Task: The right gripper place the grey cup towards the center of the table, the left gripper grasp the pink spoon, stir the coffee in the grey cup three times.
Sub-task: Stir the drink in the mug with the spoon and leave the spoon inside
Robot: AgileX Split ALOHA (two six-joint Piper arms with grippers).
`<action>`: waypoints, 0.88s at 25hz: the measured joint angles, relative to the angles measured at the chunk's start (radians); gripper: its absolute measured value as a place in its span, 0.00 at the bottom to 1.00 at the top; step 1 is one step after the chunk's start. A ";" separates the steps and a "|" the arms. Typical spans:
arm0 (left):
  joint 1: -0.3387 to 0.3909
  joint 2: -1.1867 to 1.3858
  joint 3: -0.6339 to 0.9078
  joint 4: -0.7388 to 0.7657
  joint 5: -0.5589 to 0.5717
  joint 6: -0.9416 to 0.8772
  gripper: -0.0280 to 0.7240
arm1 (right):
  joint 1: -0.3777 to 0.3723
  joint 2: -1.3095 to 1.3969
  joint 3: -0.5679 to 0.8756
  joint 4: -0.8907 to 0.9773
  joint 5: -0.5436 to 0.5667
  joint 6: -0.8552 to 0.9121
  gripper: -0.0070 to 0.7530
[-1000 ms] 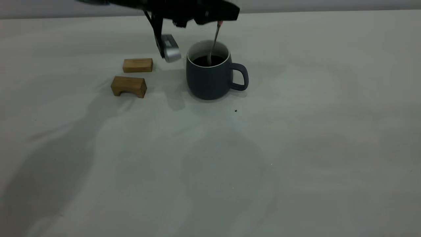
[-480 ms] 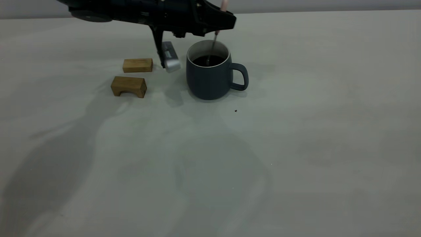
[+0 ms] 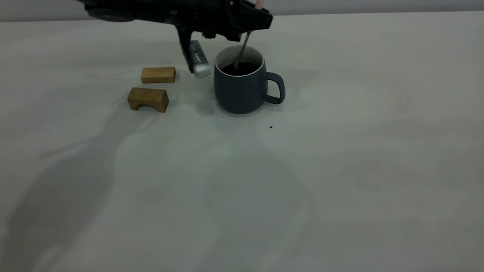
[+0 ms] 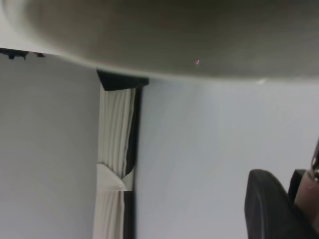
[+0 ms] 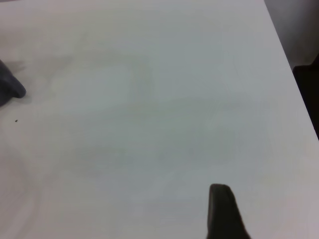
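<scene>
The grey cup (image 3: 242,90) stands upright on the table (image 3: 340,158), handle to the right, with dark coffee (image 3: 245,69) inside. My left gripper (image 3: 258,18) hovers just above the cup's far rim, shut on the pink spoon (image 3: 242,46). Its pink handle end pokes out above the jaws, and its metal neck slants down into the coffee at the left side. In the left wrist view a black finger (image 4: 269,209) presses against the pink handle (image 4: 306,199). My right gripper (image 5: 269,219) is off to the side over bare table, open and holding nothing, with one fingertip (image 5: 222,206) showing.
Two brown wooden blocks (image 3: 158,74) (image 3: 148,99) lie left of the cup. A silver-grey box part (image 3: 199,60) of the left arm hangs between the blocks and the cup. A tiny dark speck (image 3: 271,127) lies in front of the cup. The table edge (image 5: 286,59) shows in the right wrist view.
The spoon's lower end has swept from the middle of the coffee toward the left side, its neck now slanting more. The left gripper shifted slightly; the cup stayed put.
</scene>
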 joint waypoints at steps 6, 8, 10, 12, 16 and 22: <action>-0.033 0.021 -0.025 -0.006 0.031 0.001 0.20 | 0.000 0.000 0.000 0.000 0.000 0.000 0.66; -0.037 0.022 -0.025 -0.002 0.055 0.002 0.20 | 0.000 0.000 0.000 0.000 0.000 0.000 0.66; -0.038 0.025 -0.025 0.006 0.087 0.001 0.20 | 0.000 0.000 0.000 0.000 0.000 0.000 0.66; -0.037 0.026 -0.025 0.031 0.116 -0.008 0.20 | 0.000 0.000 0.000 0.000 0.000 0.000 0.66; -0.022 0.030 -0.025 0.093 0.179 -0.070 0.20 | 0.000 0.000 0.000 0.000 0.000 0.000 0.66; 0.016 0.037 -0.025 0.183 0.216 -0.147 0.20 | 0.000 0.000 0.000 0.000 0.000 0.000 0.66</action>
